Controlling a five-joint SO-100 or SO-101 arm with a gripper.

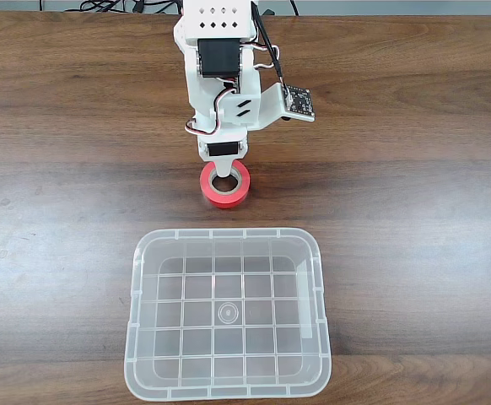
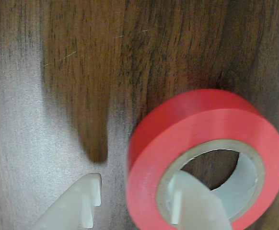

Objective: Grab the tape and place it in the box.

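- The red tape roll (image 1: 225, 187) lies flat on the wooden table (image 1: 414, 211), just above the box's far rim in the fixed view, near it but not touching.
- The clear plastic box (image 1: 136, 337) sits at the bottom of that view with nothing in it, just the grid floor showing.
- The gripper (image 2: 134, 201) is right down at the roll. In the wrist view one white finger (image 2: 192, 206) is poked inside the core hole, and the other one (image 2: 77, 206) is outside the red wall with a gap to it.
- So the jaws are open and straddling the roll's wall, not clamped on anything yet as far as I can tell.
- Handling guess: light, stiff little ring, cardboard-ish core (image 2: 254, 158), nothing fragile. The outer tape face looks smooth, so it could be a bit slippery.
- Pinching through the wall, one finger in the hole and one outside, looks like the sensible hold to me. Closing should do it.
- After that it's a short lift and carry over the rim, then drop.
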